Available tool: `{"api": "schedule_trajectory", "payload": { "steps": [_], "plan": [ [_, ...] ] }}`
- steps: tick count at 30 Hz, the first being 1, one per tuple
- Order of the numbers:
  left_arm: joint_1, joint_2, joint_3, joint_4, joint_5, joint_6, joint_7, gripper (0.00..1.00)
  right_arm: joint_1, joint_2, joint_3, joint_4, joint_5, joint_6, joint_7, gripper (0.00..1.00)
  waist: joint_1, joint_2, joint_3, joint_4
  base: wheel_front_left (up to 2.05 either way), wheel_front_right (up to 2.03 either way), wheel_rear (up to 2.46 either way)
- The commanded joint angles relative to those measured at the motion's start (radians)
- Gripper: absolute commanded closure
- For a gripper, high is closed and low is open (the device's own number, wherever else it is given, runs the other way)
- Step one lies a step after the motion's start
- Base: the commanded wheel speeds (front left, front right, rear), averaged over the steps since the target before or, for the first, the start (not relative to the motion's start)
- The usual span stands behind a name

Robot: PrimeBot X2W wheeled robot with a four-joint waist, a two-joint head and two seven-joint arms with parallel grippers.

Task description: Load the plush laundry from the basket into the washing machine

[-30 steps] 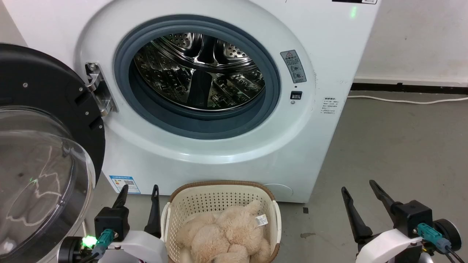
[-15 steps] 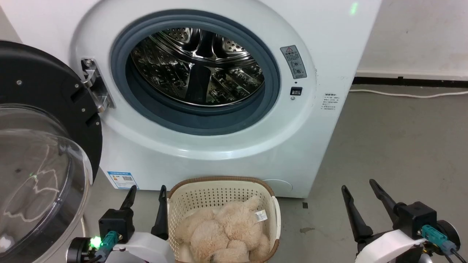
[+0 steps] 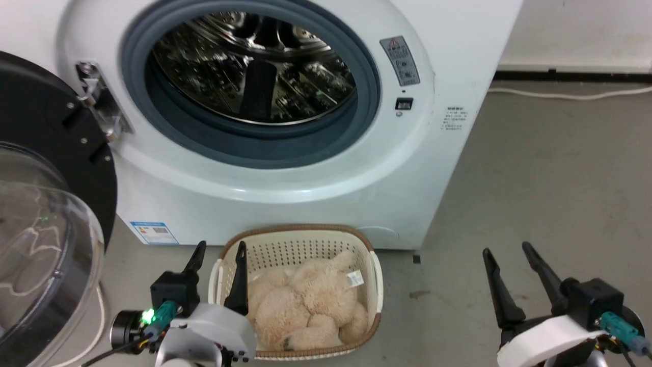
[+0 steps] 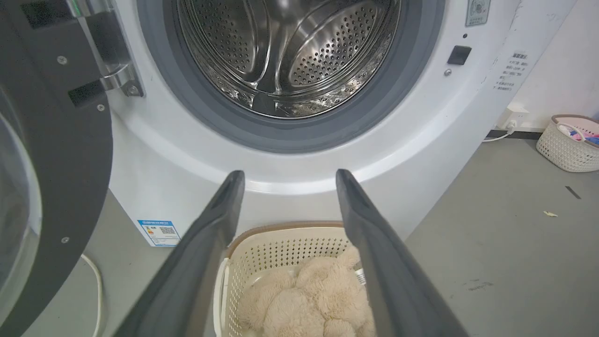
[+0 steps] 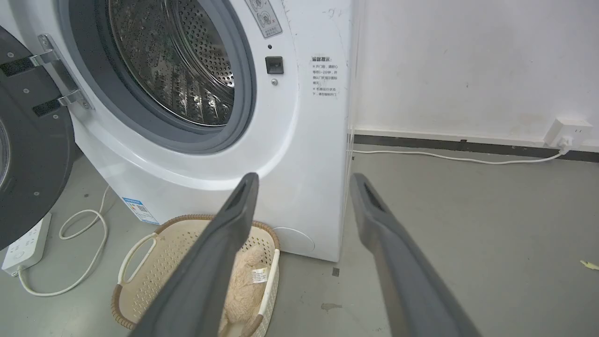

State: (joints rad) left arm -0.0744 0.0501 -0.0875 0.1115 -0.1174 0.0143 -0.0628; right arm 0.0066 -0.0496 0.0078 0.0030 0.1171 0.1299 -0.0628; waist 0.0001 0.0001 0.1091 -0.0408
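Looks like pickup's not started: left fingers (image 3: 238, 280) and right fingers (image 3: 499, 290) gape wide, empty, so next they'd drop into the basket (image 3: 295, 229) and pinch the plush toy (image 3: 305, 300).

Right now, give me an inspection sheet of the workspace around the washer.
Surface: grey floor, small stain by the basket.
Job's things: toy lies in the basket, before the washer; door open, drum looks empty.
Clutter: second basket by the wall; a scrap on the floor.
Tools: left tool open, empty, by the basket's left rim; right tool open, over bare floor.
Cables: white cable along the wall to a socket; power strip by the door.
Surroundings: white wall, dark skirting.
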Motion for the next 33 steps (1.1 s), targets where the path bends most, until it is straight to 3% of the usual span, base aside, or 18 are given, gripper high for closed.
{"api": "schedule_trajectory", "payload": {
  "steps": [1,11,19,33],
  "plan": [
    [-0.031,0.000,-0.009,0.021,-0.011,-0.004,-0.009,0.00,-0.027,0.000,0.000,-0.007,0.017,0.000,-0.010,0.00,-0.0001,-0.0001,0.024,-0.011,0.00,0.00,0.00],
    [-0.141,0.002,-0.037,0.146,-0.045,-0.005,0.019,0.00,-0.064,0.000,-0.009,-0.014,0.063,0.000,-0.029,0.00,-0.0001,-0.0001,0.104,-0.042,0.00,0.00,0.00],
    [-0.253,0.005,-0.062,0.265,-0.071,0.020,0.072,0.00,-0.094,0.000,-0.017,-0.021,0.110,0.000,-0.046,0.00,-0.0001,-0.0001,0.189,-0.075,0.00,0.00,0.00],
    [-0.454,0.027,-0.144,0.479,-0.095,0.061,0.283,0.00,-0.143,0.000,-0.017,-0.037,0.219,0.001,-0.075,0.00,-0.0001,-0.0001,0.358,-0.142,0.00,0.00,0.00]
  ]
}}
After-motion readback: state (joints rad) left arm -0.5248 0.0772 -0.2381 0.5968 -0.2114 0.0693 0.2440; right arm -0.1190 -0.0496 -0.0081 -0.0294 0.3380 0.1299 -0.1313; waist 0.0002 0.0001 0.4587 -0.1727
